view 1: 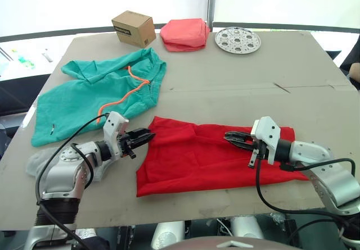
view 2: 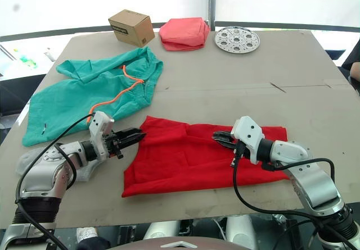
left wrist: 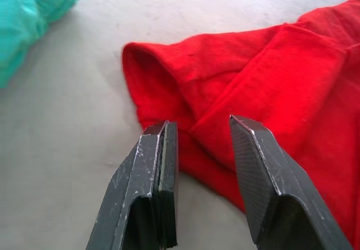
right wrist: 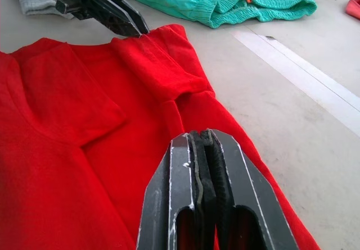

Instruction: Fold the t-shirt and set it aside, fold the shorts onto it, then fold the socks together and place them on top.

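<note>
Left end effector (view 1: 147, 136) held with fingers apart at the t-shirt's (view 1: 214, 157) sleeve corner, right end effector (view 1: 229, 137) closed over its far edge, shorts (view 1: 95, 92) beyond the left one, socks (view 1: 39, 160) beside the left arm.

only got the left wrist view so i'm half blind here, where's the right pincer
observer: the right pincer is shut, low over the t-shirt near its far edge, pointing toward the left pincer.
operator: is it holding cloth
observer: cannot tell, no red shows between its tips.
operator: where are the socks
observer: the socks lie by the near-left corner of the table, partly under the left arm.
</note>
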{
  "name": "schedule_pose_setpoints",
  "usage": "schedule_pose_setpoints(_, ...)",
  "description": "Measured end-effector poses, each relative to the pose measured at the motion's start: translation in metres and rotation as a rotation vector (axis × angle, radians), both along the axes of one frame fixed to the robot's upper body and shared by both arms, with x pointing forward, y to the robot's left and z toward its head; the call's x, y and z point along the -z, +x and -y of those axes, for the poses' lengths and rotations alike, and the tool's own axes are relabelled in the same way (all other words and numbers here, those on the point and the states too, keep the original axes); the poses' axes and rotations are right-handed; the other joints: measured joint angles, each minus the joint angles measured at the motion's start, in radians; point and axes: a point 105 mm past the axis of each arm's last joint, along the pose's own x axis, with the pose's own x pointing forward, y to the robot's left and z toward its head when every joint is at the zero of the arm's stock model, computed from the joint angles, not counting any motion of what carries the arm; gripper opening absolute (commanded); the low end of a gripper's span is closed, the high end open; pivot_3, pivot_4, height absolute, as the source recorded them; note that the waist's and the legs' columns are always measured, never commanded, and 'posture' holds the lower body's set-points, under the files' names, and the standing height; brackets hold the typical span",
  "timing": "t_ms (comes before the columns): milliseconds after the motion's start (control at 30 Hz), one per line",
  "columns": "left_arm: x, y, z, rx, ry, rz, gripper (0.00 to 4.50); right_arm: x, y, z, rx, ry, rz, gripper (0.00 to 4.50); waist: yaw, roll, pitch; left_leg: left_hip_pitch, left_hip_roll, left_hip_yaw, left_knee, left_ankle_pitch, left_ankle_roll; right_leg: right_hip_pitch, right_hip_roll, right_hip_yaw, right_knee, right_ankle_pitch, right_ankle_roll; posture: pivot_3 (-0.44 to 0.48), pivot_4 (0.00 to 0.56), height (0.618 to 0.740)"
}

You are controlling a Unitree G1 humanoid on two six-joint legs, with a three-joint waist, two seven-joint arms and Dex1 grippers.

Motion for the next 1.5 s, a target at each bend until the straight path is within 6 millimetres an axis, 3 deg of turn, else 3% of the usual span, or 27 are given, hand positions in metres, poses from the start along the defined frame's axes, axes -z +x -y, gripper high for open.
schedule_pose_setpoints(267,0.002,-0.002,0.005,0.045,0.035,0.019,1.68,0.0,0.0,0.0,0.001,0.0,0.0,0.0,0.001,0.0,0.0,0.0,0.0,0.0,0.0,0.0,0.0,0.0,0.0,0.0,0.0,0.0,0.0,0.0,0.15,0.736)
schedule_pose_setpoints(400,0.004,-0.002,0.009,0.07,0.08,0.043,0.07,0.0,0.0,0.0,0.001,0.0,0.0,0.0,0.001,0.0,0.0,0.0,0.0,0.0,0.0,-0.001,0.001,0.0,0.0,0.0,0.0,0.0,0.0,0.0,0.15,0.736)
schedule_pose_setpoints(700,0.004,-0.006,0.008,0.075,0.085,0.065,0.07,0.0,0.0,0.0,0.001,0.0,0.0,0.0,0.0,0.0,0.0,0.0,0.0,0.0,0.0,-0.001,0.001,0.0,0.0,0.0,0.0,0.0,0.0,0.0,0.15,0.736)
schedule_pose_setpoints(1067,-0.033,-0.008,0.002,0.116,0.111,0.346,0.07,0.0,0.001,0.0,0.004,-0.004,0.005,0.0,0.0,0.0,0.0,0.0,0.0,0.0,0.0,-0.002,0.0,0.0,0.0,0.0,0.0,0.0,0.0,0.0,0.15,0.736)
schedule_pose_setpoints(1300,-0.037,-0.013,0.005,0.162,0.165,0.448,0.07,0.0,0.0,-0.001,0.002,0.0,0.006,0.0,0.0,0.0,0.0,0.0,0.0,0.0,0.0,-0.003,0.0,0.0,0.0,0.0,0.0,-0.001,-0.001,0.0,0.15,0.736)
schedule_pose_setpoints(1400,-0.035,-0.013,0.003,0.158,0.172,0.44,1.08,0.001,0.0,-0.001,0.003,-0.001,0.007,0.0,0.0,0.0,0.0,0.0,0.0,0.0,0.0,-0.002,0.002,0.0,0.0,0.0,0.0,0.0,0.0,0.0,0.15,0.736)
schedule_pose_setpoints(1500,-0.035,-0.012,0.002,0.154,0.177,0.443,2.42,0.0,0.001,-0.001,0.003,-0.001,0.007,0.0,0.0,0.0,0.0,0.0,0.0,0.0,0.0,-0.002,0.002,0.0,0.0,0.0,0.0,0.0,0.0,0.0,0.15,0.736)
